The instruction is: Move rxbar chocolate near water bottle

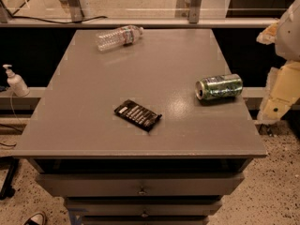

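Note:
The rxbar chocolate, a flat black wrapped bar with white text, lies on the grey table top near its front middle. Lying on its side at the back edge of the table, left of the middle, is the water bottle, clear with a white-and-red label and its cap pointing right. My gripper, a cream-coloured piece of the arm, hangs at the right edge of the view. It is off the table's right side, well away from the bar and holding nothing that shows.
A green soda can lies on its side near the table's right edge, between the bar and the arm. On a ledge to the left stands a white pump dispenser. Drawers sit below the table top.

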